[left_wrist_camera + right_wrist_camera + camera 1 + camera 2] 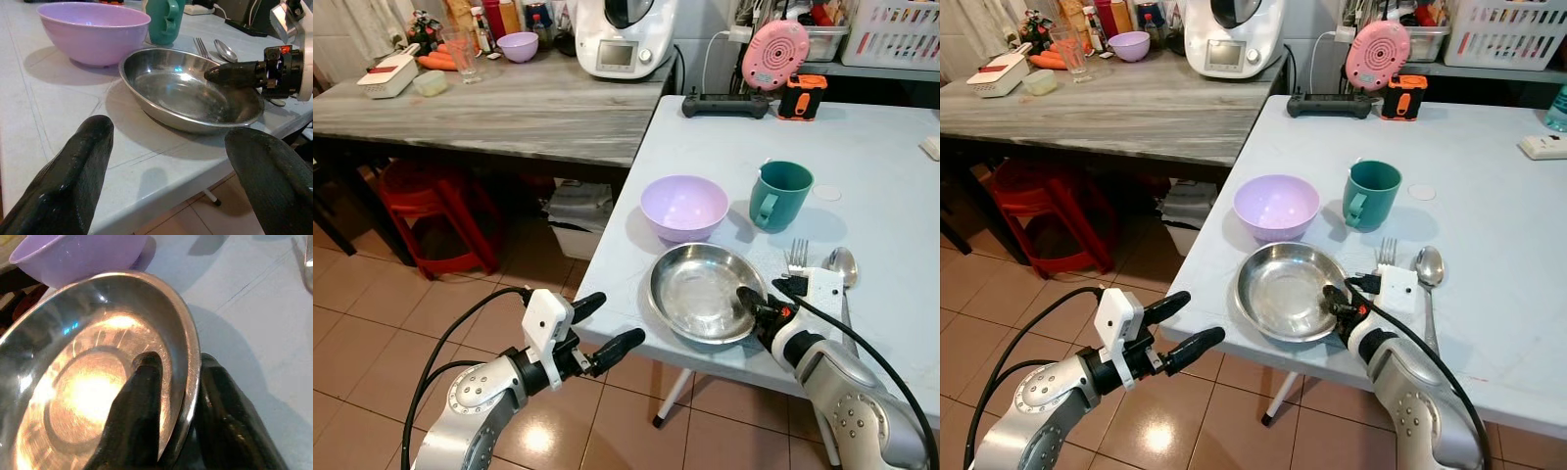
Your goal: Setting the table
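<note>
While the right gripper (pixel 171 431) pinches the rim of the steel plate (pixel 700 292), one finger inside the dish and one outside, the plate sits on the white table (pixel 881 166) near its front edge, close to the front-left corner.

Left gripper (pixel 597 328): fingers spread wide, holding nothing, poised off the table's front edge over the floor.

Other items on the table: lilac bowl (pixel 683 207) just behind the plate; teal mug (pixel 778 195) beside the bowl; fork (pixel 797 257) and spoon (pixel 842 264) to the plate's right, close to the right wrist.

Risks, as judged: the grip takes only a thin rim, so the plate could tip or slip if lifted quickly. With the plate so near the edge, a pull toward the robot could carry it off the table. A sideways sweep of the wrist might knock the fork and spoon askew.

Room: tiled floor (pixel 372 323); grey wooden counter (pixel 509 108) to the left with a kitchen machine (pixel 622 34), a second bowl and carrots; red stool (pixel 435 211) beneath; pink device and orange gadget at the table's far edge.
</note>
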Robot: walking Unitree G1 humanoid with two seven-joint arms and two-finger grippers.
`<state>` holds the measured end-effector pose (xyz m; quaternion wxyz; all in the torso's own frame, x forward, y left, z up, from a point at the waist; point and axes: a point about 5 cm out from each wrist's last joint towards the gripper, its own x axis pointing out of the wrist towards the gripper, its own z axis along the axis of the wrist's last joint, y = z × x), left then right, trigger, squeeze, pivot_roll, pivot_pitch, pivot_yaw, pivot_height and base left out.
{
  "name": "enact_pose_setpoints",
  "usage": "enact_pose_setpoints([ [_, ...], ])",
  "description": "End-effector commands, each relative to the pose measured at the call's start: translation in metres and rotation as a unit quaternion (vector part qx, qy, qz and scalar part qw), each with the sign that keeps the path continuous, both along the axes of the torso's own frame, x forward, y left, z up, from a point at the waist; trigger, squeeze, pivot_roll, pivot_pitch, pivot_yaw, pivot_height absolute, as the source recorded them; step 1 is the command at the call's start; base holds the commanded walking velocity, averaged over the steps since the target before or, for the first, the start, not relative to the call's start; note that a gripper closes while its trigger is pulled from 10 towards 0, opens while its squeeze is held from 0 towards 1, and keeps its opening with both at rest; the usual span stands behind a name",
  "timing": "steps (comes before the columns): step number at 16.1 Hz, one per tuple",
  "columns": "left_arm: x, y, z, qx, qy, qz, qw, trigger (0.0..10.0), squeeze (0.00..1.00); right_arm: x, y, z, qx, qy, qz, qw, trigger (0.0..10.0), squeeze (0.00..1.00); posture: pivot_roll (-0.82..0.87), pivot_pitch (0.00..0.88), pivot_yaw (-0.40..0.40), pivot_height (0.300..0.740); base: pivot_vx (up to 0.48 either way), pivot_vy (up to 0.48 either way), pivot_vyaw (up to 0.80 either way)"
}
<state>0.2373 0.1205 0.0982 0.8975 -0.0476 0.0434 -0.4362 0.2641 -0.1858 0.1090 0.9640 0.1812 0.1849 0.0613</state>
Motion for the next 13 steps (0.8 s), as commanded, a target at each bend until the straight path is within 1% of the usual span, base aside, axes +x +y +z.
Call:
enact_pose_setpoints([
  [1, -0.001, 0.004, -0.002, 0.010, -0.001, 0.000, 1.000, 10.0, 0.00, 0.000, -0.001, 0.001, 0.002, 0.007, -0.007, 1.000, 0.0, 0.00, -0.10, 0.054, 0.072, 0.740, 0.000, 0.000, 0.00],
  [6, -0.002, 0.004, -0.003, 0.009, -0.003, -0.003, 1.000, 10.0, 0.00, -0.002, -0.001, -0.002, 0.023, 0.026, -0.029, 0.999, 0.0, 0.00, -0.10, 0.059, 0.076, 0.740, 0.000, 0.000, 0.00],
  [8, -0.001, 0.006, -0.004, 0.010, -0.004, 0.006, 1.000, 10.0, 0.00, -0.002, 0.001, -0.002, 0.039, 0.032, -0.045, 0.998, 0.0, 0.00, -0.11, 0.062, 0.077, 0.740, 0.000, 0.000, 0.00],
  [9, 0.002, 0.008, -0.004, 0.005, -0.004, 0.025, 1.000, 10.0, 0.00, -0.003, 0.004, 0.000, 0.038, 0.027, -0.038, 0.998, 0.0, 0.00, -0.11, 0.062, 0.077, 0.740, 0.000, 0.000, 0.00],
  [10, 0.012, 0.015, -0.004, -0.004, -0.005, 0.078, 0.997, 10.0, 0.00, -0.003, 0.011, 0.008, 0.033, 0.005, -0.024, 0.999, 0.0, 0.00, -0.11, 0.062, 0.077, 0.740, 0.000, 0.000, 0.00],
  [11, 0.018, 0.020, -0.003, -0.007, -0.005, 0.113, 0.994, 10.0, 0.00, -0.003, 0.013, 0.012, 0.022, -0.010, -0.020, 1.000, 0.0, 0.00, -0.12, 0.063, 0.078, 0.740, 0.000, 0.000, 0.00],
  [12, 0.026, 0.030, -0.003, -0.012, -0.002, 0.163, 0.986, 10.0, 0.00, -0.003, 0.015, 0.019, 0.004, -0.038, -0.020, 0.999, 0.0, 0.00, -0.12, 0.063, 0.078, 0.740, 0.000, 0.000, 0.00],
  [13, 0.032, 0.038, -0.002, -0.021, 0.002, 0.204, 0.979, 10.0, 0.00, -0.003, 0.018, 0.027, 0.006, -0.060, -0.021, 0.998, 0.0, 0.00, -0.12, 0.063, 0.078, 0.740, 0.000, 0.000, 0.00],
])
